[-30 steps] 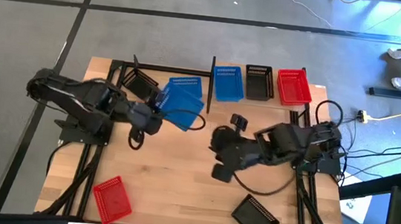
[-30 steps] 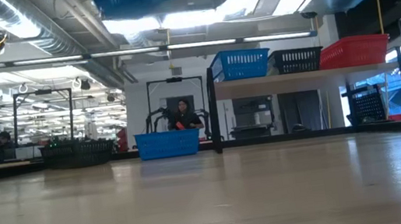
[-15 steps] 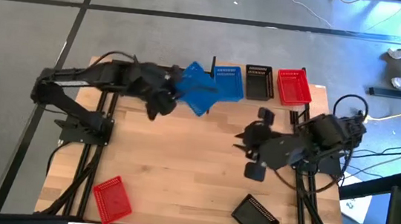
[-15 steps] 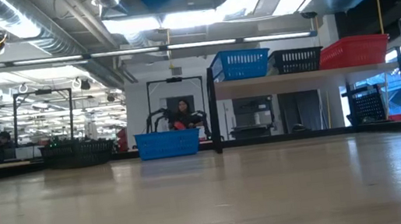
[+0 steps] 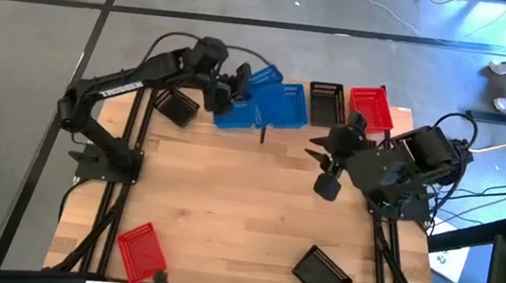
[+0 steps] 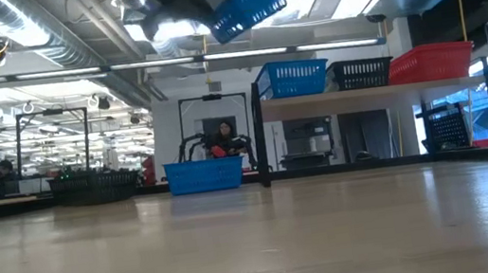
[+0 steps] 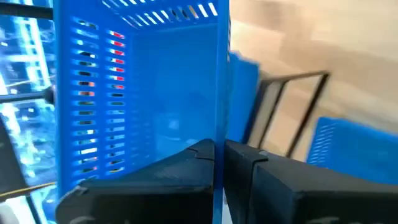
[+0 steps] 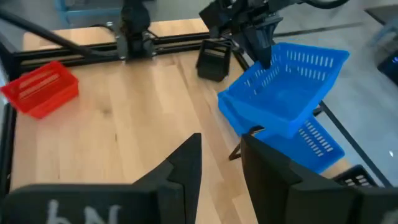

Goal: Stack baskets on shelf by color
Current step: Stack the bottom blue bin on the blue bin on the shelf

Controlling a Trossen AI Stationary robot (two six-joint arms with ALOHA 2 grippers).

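Wood is covering my big table (image 5: 227, 205), and grey floor is showing all around it in the high view.

At the lower left of that view a red basket (image 5: 142, 250) is lying flat on the table. Higher up, at the left of the middle, a black basket (image 5: 178, 108) is sitting near the back edge. Just right of it my left pincer (image 5: 236, 87) is squeezing its two fingers tight on the wall of a blue basket (image 5: 251, 92) and holding it up in the air, tilted. Under it another blue basket (image 6: 203, 175) is resting on the table.

Next to that, at the top middle, the shelf (image 6: 344, 96) is carrying three baskets in a row: a blue one (image 5: 287, 105), then a black one (image 5: 326, 103), then a red one (image 5: 370, 109).

Right of the middle my right pincer (image 5: 327, 171) is hanging over the table with its fingers apart, and it is holding nothing.

At the bottom, right of the middle, one more black basket (image 5: 323, 273) is lying on the table.
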